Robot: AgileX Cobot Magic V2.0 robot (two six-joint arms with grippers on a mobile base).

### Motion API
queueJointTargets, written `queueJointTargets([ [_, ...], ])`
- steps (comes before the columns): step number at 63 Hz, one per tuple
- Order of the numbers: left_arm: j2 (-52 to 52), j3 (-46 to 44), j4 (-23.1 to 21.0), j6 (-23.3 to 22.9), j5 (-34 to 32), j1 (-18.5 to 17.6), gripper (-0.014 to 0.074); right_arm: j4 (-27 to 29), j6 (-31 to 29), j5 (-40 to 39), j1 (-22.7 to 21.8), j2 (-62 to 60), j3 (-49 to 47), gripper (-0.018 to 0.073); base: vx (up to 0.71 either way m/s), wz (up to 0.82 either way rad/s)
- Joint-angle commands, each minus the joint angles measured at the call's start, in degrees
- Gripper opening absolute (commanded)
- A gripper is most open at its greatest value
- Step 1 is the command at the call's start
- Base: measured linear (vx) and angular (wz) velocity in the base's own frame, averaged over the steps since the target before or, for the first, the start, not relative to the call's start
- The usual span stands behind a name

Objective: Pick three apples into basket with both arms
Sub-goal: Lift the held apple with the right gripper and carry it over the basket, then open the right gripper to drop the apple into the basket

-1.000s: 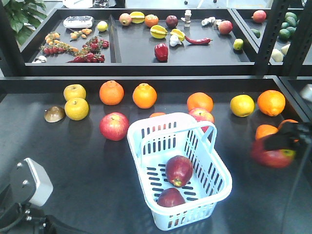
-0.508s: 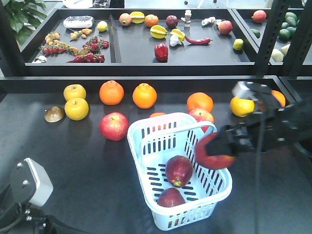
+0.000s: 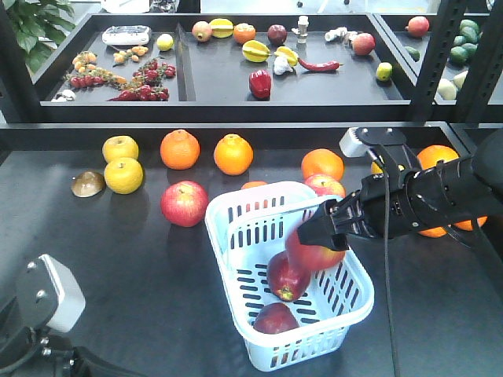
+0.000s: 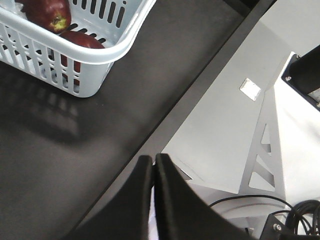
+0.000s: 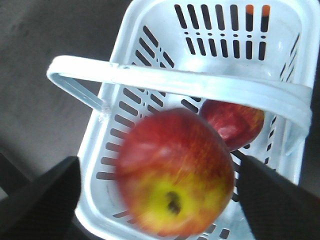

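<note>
Dark tabletop [image 3: 94, 259] strewn with fruit, a tray shelf behind it, and a basket [image 3: 236, 216] near the front.

The right arm [image 3: 440, 192] reaches in from the right, over the basket's right wall. Its end effector [image 3: 318, 239] is spread wide, with an apple [image 3: 314, 253] blurred between the fingers, just above the basket floor; whether it is still gripped cannot be told. Two darker apples [image 3: 288, 275] lie inside the basket. The left end effector [image 4: 150, 172] is pressed shut and empty, near the tabletop's front edge. Another apple [image 3: 184, 203] rests just left of the basket.
</note>
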Motion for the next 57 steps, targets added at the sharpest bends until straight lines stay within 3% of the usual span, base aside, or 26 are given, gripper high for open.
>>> queueJointTargets([
  [1, -0.70, -1.38, -2.75, -0.46, -0.86, -0.25, -0.0006, 2.15, -0.43, -0.47, -0.06, -2.18, -1.51, 0.0654, 0.00, 0.00],
  [11, -0.70, -1.38, -2.75, -0.46, -0.86, -0.25, -0.0006, 2.28, -0.35, -0.32, -0.06, -2.18, -1.51, 0.0617, 0.00, 0.00],
  [19, -0.70, -1.38, -2.75, -0.46, -0.86, -0.25, -0.0006, 2.35, -0.46, 2.68, -0.12, -2.25, -1.51, 0.0519, 0.00, 0.00],
  [36, -0.70, -1.38, -2.75, -0.46, -0.86, -0.25, -0.0006, 1.79, -2.53, 8.63, -0.12, -8.53, -1.51, -0.0016, 0.00, 0.00],
  [48, -0.70, -1.38, -2.75, -0.46, -0.86, -0.25, -0.0006, -0.37, -4.51, 11.30, -0.12, -18.86, -0.09, -0.0007, 0.00, 0.00],
  [57, -0.70, -1.38, -2.76, -0.46, -0.91, -0.25, -0.0006, -4.19, -4.65, 7.18, -0.12, -27.90, 7.93, -0.0005, 0.00, 0.00],
])
